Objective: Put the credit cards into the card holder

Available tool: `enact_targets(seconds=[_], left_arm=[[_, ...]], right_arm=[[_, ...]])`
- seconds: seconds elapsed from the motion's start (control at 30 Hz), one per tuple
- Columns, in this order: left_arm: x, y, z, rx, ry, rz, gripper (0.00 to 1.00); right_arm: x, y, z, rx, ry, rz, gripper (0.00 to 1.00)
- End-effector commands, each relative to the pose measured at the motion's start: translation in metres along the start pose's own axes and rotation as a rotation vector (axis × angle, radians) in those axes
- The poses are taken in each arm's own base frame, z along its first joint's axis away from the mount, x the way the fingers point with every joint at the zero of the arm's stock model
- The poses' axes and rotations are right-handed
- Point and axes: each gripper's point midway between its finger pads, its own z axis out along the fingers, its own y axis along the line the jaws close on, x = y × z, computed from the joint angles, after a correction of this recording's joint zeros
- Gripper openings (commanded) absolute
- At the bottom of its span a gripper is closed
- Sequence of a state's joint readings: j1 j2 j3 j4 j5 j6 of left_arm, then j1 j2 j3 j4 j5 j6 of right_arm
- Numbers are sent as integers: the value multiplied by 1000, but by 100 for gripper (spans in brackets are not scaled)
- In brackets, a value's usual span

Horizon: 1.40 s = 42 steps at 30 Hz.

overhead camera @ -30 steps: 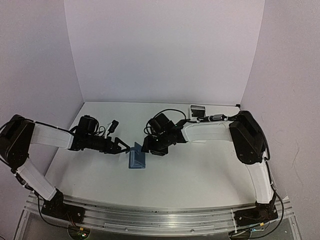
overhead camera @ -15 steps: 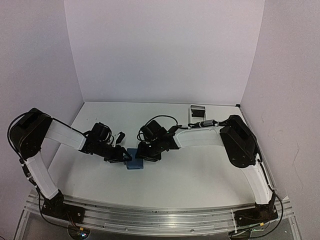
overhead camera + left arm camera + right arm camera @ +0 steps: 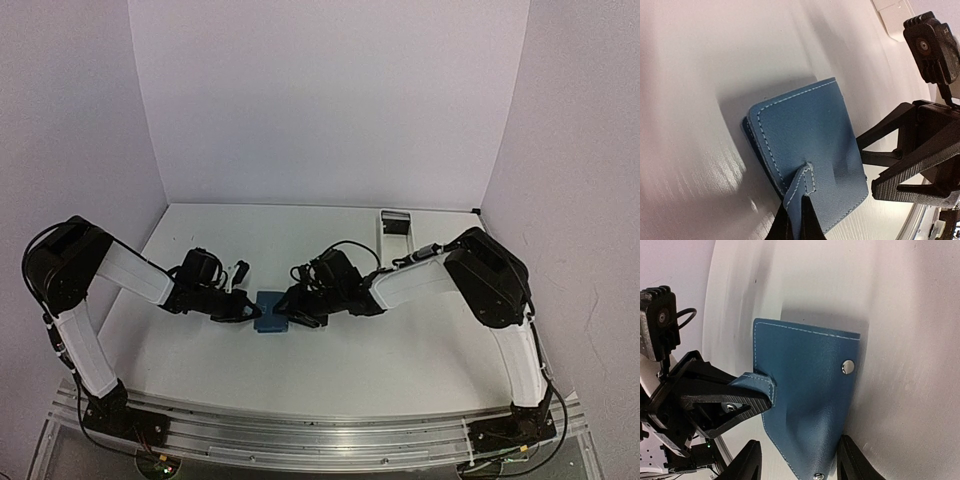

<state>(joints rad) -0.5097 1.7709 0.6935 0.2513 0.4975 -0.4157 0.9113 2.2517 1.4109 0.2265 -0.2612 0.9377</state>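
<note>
The dark-blue card holder point(image 3: 271, 312) lies folded and flat on the white table between both arms. My left gripper point(image 3: 246, 311) is shut on its short snap tab point(image 3: 802, 187), which it pinches from the holder's left edge; the same grip shows in the right wrist view on the tab point(image 3: 759, 381). My right gripper point(image 3: 799, 442) is open and straddles the holder's opposite corner. One finger point(image 3: 850, 460) touches the holder's edge; the other finger point(image 3: 750, 462) stands off it. Two snap studs point(image 3: 848, 366) show on the holder point(image 3: 807, 385). The credit cards are out of view.
A long white tray point(image 3: 396, 222) stands at the back right of the table, against the rear wall. Purple walls close the table on three sides. The aluminium rail with both arm bases point(image 3: 300, 430) runs along the near edge.
My left gripper came in from the left and shut on the snap tab. The holder, tilted up before, now lies flat. The right arm dropped lower and shifted slightly right.
</note>
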Motion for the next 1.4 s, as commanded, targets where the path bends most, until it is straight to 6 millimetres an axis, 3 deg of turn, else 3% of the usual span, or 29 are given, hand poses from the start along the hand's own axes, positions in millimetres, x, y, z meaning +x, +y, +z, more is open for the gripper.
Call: enact_targets(seconds=[0.0,0.17,0.33,0.5,0.6,0.77,0.83,0.97,1.0,1.03,1.1,1.2,1.27,1.37], left_arm=[[22,15,6,-26,55,15,0],[15,-3,-1,90,28,129,0],[9,-31,-16,246,-35,301,0],[2,-45,-28,344,-84,339,0],[1,-46,-25,360,-83,313,0],[1,-43,-23,347,-73,308,0],[2,-42,-23,341,-64,307,0],[2,-34,-20,294,-48,252,0],[0,-31,-21,279,-43,241,2],[-1,-30,-23,271,-36,234,11],[-3,-28,-29,259,-27,230,44],[-10,-26,-39,219,-25,265,72],[-23,-31,-49,213,-67,308,79],[-52,-61,-76,231,-204,575,81]], right_arm=[[30,-36,12,35,104,72,49],[22,-44,-1,36,78,52,51],[18,-47,2,-1,88,12,52],[19,-38,5,-100,97,-27,51],[24,-25,11,-201,124,-2,41],[16,-3,-3,-255,83,-37,5],[11,10,-12,-280,71,-58,0],[1,28,-29,-296,28,-59,0],[-2,29,-34,-288,8,-43,0],[-7,29,-40,-275,-13,-17,0],[-16,25,-50,-225,-66,32,0],[-31,15,-61,-71,-121,107,0],[-42,12,-70,23,-158,170,0],[-52,14,-83,71,-203,292,0]])
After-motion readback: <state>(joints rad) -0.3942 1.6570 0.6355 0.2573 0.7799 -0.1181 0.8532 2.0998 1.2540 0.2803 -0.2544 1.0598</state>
